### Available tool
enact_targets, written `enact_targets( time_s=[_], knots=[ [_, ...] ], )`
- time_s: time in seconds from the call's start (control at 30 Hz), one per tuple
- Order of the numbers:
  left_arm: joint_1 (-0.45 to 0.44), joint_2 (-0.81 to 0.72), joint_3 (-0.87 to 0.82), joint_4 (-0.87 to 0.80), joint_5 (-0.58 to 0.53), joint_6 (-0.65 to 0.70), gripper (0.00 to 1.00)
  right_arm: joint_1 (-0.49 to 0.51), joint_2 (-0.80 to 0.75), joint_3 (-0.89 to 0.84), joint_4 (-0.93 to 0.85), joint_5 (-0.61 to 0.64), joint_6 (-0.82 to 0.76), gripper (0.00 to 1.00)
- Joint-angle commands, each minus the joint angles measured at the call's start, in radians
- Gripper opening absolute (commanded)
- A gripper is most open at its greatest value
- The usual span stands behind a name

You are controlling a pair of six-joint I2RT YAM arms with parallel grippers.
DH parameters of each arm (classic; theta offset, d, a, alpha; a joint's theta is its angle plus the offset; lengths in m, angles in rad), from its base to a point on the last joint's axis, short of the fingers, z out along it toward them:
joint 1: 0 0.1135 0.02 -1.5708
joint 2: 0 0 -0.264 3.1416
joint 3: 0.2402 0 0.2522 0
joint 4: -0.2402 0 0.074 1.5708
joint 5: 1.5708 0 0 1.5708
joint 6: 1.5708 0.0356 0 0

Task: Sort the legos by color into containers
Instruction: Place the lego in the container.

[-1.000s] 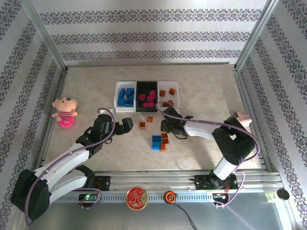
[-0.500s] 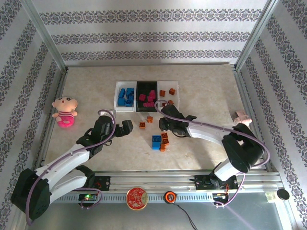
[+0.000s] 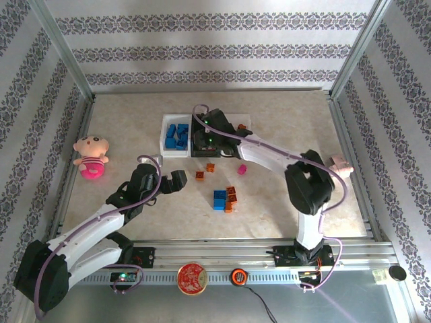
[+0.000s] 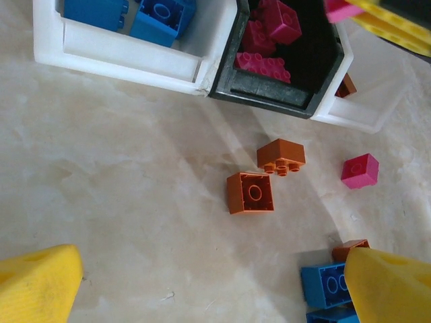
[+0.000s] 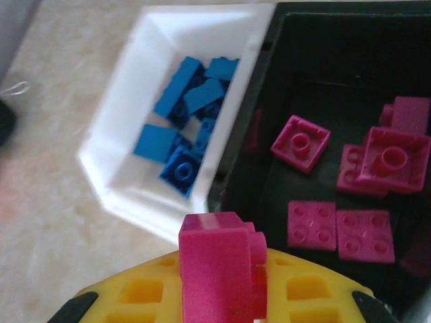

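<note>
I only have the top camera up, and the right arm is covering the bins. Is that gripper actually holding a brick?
Observer: Yes. On the right wrist camera the right gripper is shut on a magenta brick.
Operator: Which bin is under it?
Observer: It hangs about over the wall where the white bin of blue bricks meets the black bin, not squarely over either.
Operator: And what are the left jaws doing?
Observer: On the left wrist camera the left gripper is wide open and empty, with two loose orange bricks ahead of it.
</note>
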Motion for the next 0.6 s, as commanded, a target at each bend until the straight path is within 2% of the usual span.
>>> enact_targets(
  time_s=[0.0, 0.13, 0.2, 0.27, 0.33, 0.47, 0.57],
  knots=[
    [-0.007, -0.007, 0.007, -0.046, 0.022, 0.025, 1.0, -0.029, 0.071, 0.1, -0.066, 0.036, -0.001, 0.26],
    [-0.006, -0.001, 0.01, -0.055, 0.025, 0.025, 1.0, -0.045, 0.12, 0.168, -0.082, 0.015, 0.005, 0.35],
    [-0.006, -0.001, 0.013, -0.06, 0.025, 0.027, 1.0, -0.045, 0.119, 0.183, -0.085, 0.02, 0.0, 0.35],
    [-0.006, 0.004, 0.018, -0.057, 0.032, 0.033, 1.0, -0.046, 0.11, 0.189, -0.094, 0.016, -0.004, 0.45],
    [-0.006, 0.015, 0.029, -0.059, 0.039, 0.038, 1.0, -0.046, 0.086, 0.179, -0.106, 0.015, -0.012, 0.61],
    [-0.006, 0.081, 0.068, -0.057, 0.06, 0.068, 0.99, -0.046, -0.041, 0.05, -0.059, 0.046, -0.018, 0.6],
    [-0.008, 0.175, 0.109, -0.027, 0.084, 0.075, 0.95, -0.048, -0.182, -0.12, 0.007, 0.076, -0.002, 0.61]
  ],
)
